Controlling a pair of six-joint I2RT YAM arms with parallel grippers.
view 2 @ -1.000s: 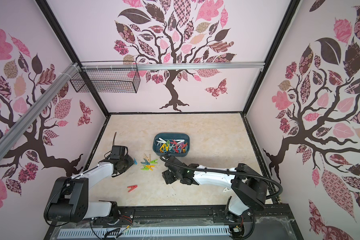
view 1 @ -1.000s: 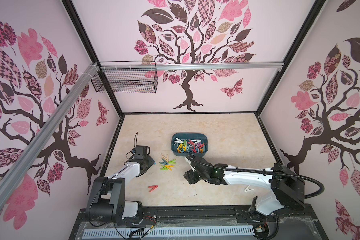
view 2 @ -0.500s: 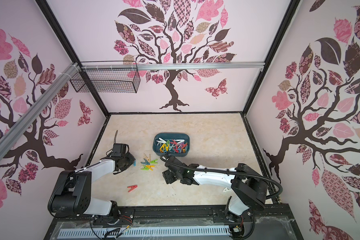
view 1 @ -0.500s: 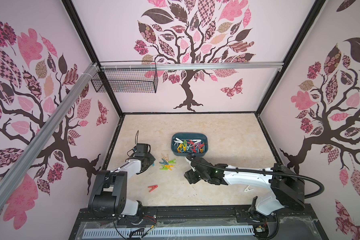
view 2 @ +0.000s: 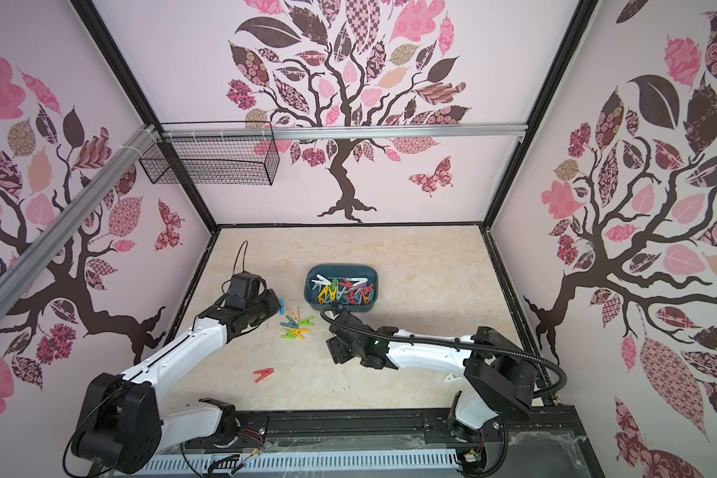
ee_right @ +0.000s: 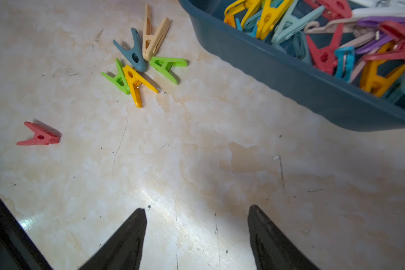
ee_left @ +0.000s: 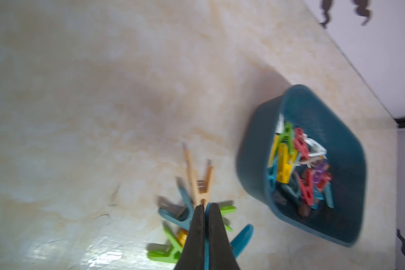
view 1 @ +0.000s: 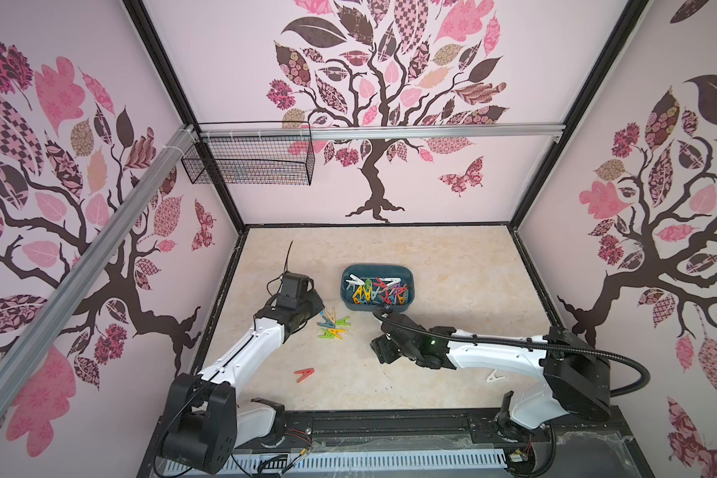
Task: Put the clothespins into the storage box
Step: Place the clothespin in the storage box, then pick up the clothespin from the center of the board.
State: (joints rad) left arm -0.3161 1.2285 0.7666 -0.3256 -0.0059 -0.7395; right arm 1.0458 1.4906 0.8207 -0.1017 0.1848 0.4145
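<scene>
Now our left gripper [ee_left: 206,208] pinches a blue peg [ee_left: 242,236] near the box [ee_left: 253,159]; right gripper [ee_right: 197,215] gapes empty. Thinly held, it may slip.

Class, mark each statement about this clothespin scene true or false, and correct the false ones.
1. The left claw is shut on a blue clothespin. True.
2. The right claw grips the red clothespin. False: it is open and empty; the red clothespin lies alone on the table.
3. The storage box is empty. False: it holds many clothespins.
4. A small cluster of clothespins lies on the table outside the storage box, near the left claw. True.
5. A white clothespin lies on the table beside the right arm. True.
</scene>
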